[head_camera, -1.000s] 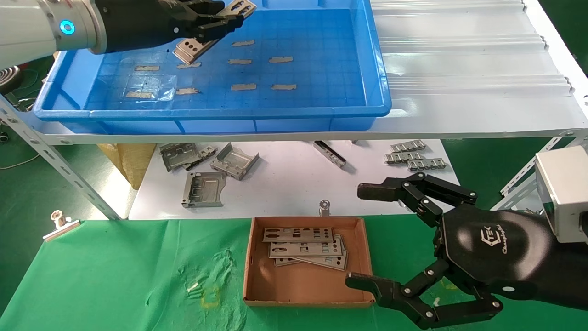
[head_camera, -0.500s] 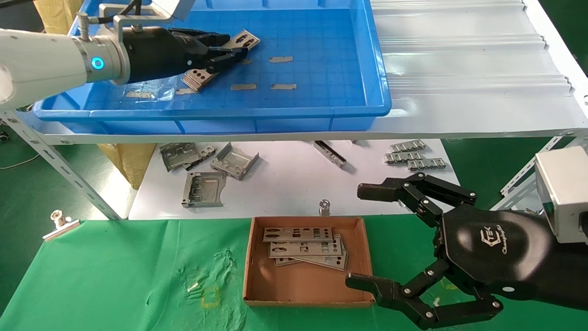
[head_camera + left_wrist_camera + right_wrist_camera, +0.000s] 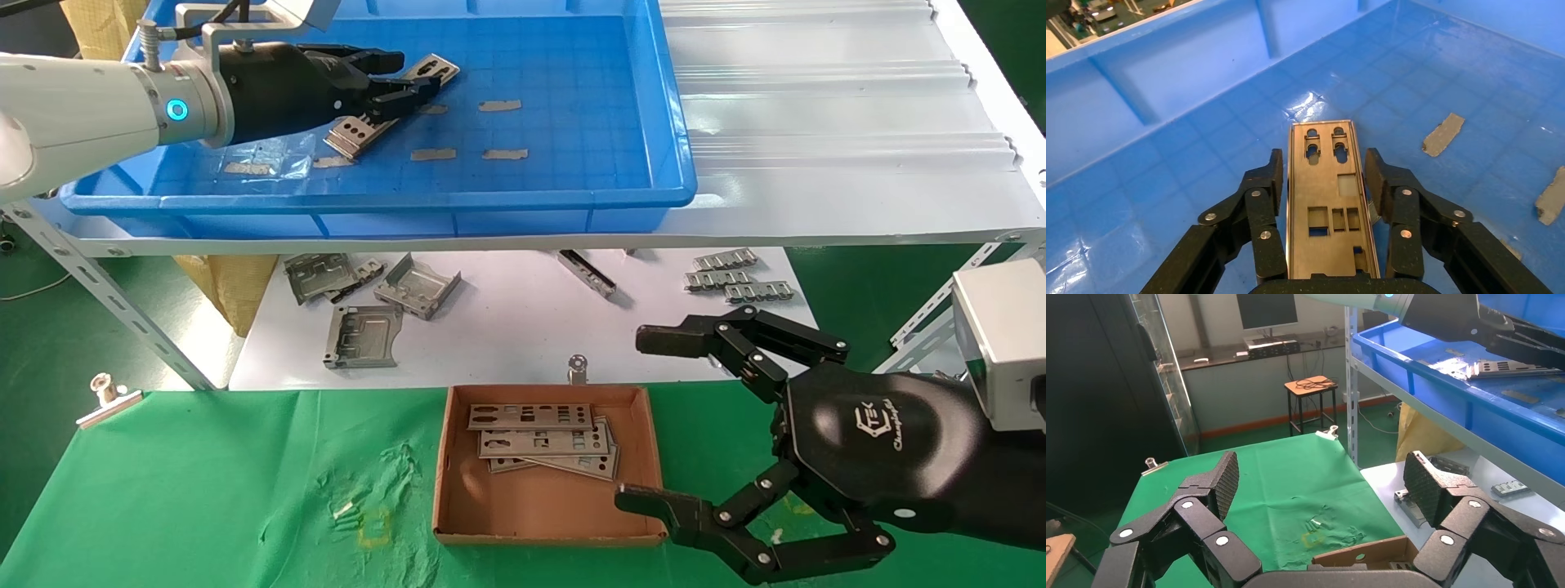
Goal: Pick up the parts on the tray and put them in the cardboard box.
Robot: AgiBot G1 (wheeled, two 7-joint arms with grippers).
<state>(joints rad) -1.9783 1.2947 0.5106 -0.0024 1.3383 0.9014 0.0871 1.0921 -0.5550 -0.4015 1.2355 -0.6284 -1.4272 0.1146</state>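
Nearest me, my right tool (image 3: pixel 654 416) hangs over the green worktop (image 3: pixel 204 490) just beside the right wall of the cardboard box (image 3: pixel 645 457), its fingers (image 3: pixel 1422 484) spread wide and nothing between them. In the box I see a few plates (image 3: pixel 543 441) stacked loosely, fanned a little, lying toward its far end.

Beyond the box, on the white lower shelf (image 3: pixel 507 327), there are bent metal brackets (image 3: pixel 372 306) on my left side and small linked strips (image 3: pixel 735 278) on my right, with a narrow metal piece (image 3: pixel 587 273) between them.

Farther up, the blue tray (image 3: pixel 523 200) sits on the white corrugated sheet (image 3: pixel 833 122), with beige tape scraps (image 3: pixel 464 153) on its grid floor. My left tool (image 3: pixel 409 82) is inside the tray at its far left part, opening around one plate (image 3: pixel 1329 202): in the left wrist view I see the fingers (image 3: pixel 1266 202) beside both long edges, and the plate's free end pointing ahead, raised above the floor. Under the tool, the same plate (image 3: pixel 353 135) runs diagonally, partly hidden by the arm.
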